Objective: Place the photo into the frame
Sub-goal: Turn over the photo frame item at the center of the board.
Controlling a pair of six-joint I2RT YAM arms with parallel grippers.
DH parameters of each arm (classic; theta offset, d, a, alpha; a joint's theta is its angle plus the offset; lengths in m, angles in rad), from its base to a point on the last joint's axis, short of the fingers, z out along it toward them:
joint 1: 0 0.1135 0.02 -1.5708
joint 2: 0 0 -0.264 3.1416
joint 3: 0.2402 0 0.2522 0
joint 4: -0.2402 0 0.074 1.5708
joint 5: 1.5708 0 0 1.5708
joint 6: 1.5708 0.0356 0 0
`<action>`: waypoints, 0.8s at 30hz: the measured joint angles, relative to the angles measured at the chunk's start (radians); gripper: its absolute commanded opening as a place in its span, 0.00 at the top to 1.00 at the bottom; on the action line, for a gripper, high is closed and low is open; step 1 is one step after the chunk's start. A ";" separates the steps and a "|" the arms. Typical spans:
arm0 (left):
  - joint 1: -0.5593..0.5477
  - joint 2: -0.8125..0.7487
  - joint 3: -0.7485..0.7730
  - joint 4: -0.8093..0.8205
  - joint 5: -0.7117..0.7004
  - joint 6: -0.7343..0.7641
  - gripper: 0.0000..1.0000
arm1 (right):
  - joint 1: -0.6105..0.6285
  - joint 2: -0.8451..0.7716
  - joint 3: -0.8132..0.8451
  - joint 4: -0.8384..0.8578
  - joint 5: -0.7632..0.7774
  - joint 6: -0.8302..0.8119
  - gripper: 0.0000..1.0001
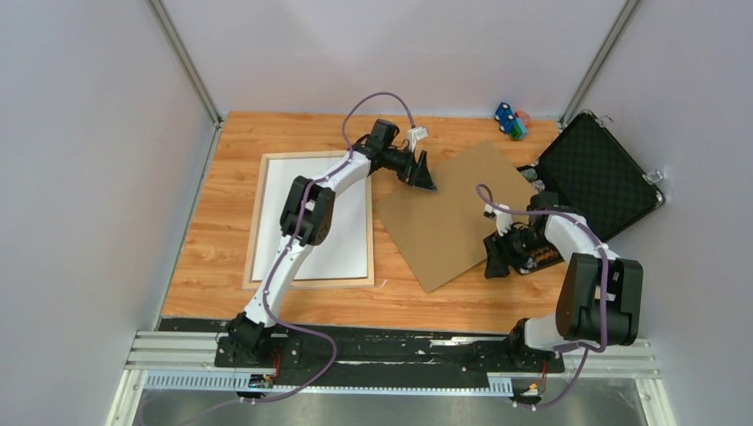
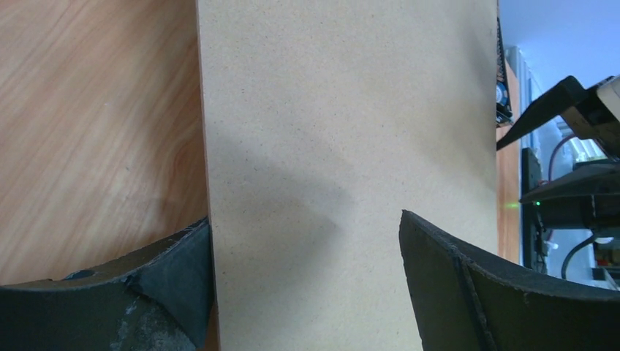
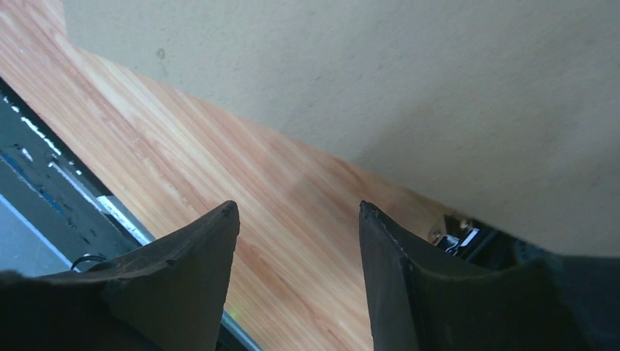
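The right gripper point(image 1: 495, 257) hangs at the near right edge of the brown board point(image 1: 448, 222), its fingers partly spread over bare table point(image 1: 217, 231) and gripping nothing. Left of the board lies the frame point(image 1: 306, 283), filled by a white sheet. Whether that is the photo face down, I cannot tell. Farther off, the left gripper point(image 1: 424, 176) is wide open around the board's far left edge. The board looks yet to be fitted.
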 measured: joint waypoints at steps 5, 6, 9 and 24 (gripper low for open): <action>0.000 0.014 -0.001 0.027 0.040 -0.049 0.23 | 0.000 0.029 -0.003 0.065 0.008 0.011 0.42; 0.000 0.014 -0.003 0.029 0.040 -0.052 0.24 | 0.000 0.032 -0.004 0.072 0.011 0.014 0.42; 0.003 0.014 -0.022 0.049 0.043 -0.056 0.31 | 0.000 0.032 -0.005 0.083 0.017 0.031 0.43; 0.017 0.006 -0.074 0.062 0.064 -0.105 0.71 | -0.080 0.019 -0.004 0.102 -0.003 0.116 0.45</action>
